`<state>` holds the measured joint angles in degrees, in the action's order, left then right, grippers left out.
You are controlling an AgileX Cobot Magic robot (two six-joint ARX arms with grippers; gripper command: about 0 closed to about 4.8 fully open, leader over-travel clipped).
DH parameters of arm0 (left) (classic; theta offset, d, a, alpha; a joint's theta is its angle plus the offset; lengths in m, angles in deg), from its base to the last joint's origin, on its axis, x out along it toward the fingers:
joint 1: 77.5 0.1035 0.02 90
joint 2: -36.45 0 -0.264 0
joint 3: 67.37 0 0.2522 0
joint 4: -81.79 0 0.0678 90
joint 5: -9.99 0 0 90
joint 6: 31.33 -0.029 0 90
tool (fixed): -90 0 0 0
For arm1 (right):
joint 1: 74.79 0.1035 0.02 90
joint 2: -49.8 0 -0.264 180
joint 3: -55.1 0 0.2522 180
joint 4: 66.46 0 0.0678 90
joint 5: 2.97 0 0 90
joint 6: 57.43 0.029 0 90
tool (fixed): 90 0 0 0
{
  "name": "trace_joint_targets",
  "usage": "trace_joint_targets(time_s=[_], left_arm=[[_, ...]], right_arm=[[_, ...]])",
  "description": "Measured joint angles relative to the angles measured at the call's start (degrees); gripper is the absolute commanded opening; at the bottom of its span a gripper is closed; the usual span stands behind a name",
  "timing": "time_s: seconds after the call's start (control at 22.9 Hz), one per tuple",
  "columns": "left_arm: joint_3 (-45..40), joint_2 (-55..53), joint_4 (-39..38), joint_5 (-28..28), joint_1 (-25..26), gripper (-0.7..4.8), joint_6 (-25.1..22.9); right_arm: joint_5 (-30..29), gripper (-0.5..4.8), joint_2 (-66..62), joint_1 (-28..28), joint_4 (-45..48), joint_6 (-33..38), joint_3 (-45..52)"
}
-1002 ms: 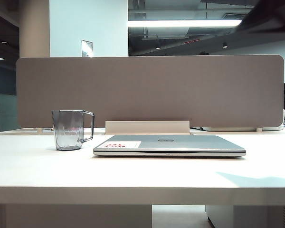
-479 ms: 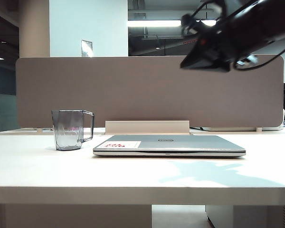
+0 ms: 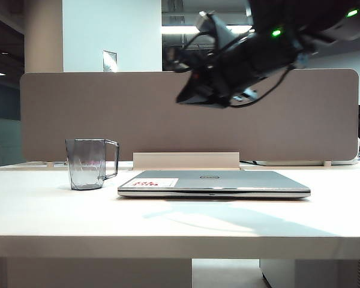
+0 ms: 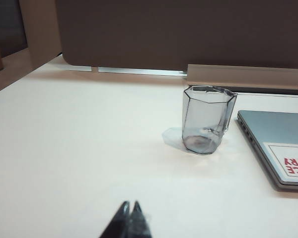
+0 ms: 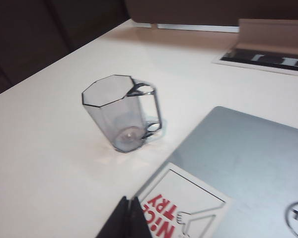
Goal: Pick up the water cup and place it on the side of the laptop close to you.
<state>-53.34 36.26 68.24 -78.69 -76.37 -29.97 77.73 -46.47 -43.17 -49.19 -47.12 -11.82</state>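
The water cup [image 3: 91,164], a clear grey-tinted faceted plastic mug with a squared loop handle, stands upright and empty on the pale cream surface [image 3: 168,222]. Its handle points toward the laptop [image 3: 216,183], a thin silver-grey closed machine lying flat just beside it, with a small gap between the two. On the lid sit a small round logo [image 3: 209,177] and, at the corner nearest the cup, a white sticker with red print [image 3: 149,182].

Behind both runs a long beige strip [image 3: 186,160] along the foot of a wide brown-grey divider panel [image 3: 108,114] that closes off the back of the surface.

The right tool [image 3: 195,96], black and trailing cables, hangs in the air high above the laptop's lid, well apart from the cup and angled down toward the cup's side. In the right wrist view its two dark fingers [image 5: 120,218] are pressed together, clenched on nothing, with the cup [image 5: 120,111] and the sticker [image 5: 181,210] beyond them.

The left tool [image 4: 128,220] appears only in its own wrist view, high over bare surface, tips closed together and empty, the cup [image 4: 206,119] well ahead of it and the laptop's edge [image 4: 278,148] to one side
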Motion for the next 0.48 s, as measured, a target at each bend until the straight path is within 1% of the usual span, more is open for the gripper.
trace_joint_targets(time_s=[0.17,0.31,0.48], left_arm=[[0.00,0.00,-0.02,0.07,0.00,-0.03,0.00],[0.00,0.00,-0.04,0.07,0.00,-0.03,0.00],[0.00,0.02,-0.04,0.04,-0.02,-0.03,0.00]], right_arm=[[-0.59,-0.06,-7.02,2.29,-0.50,0.00,-7.65],[-0.83,-0.06,-12.33,3.61,-4.90,0.00,-15.69],[-0.85,-0.06,-18.16,4.35,-9.03,0.00,-23.61]])
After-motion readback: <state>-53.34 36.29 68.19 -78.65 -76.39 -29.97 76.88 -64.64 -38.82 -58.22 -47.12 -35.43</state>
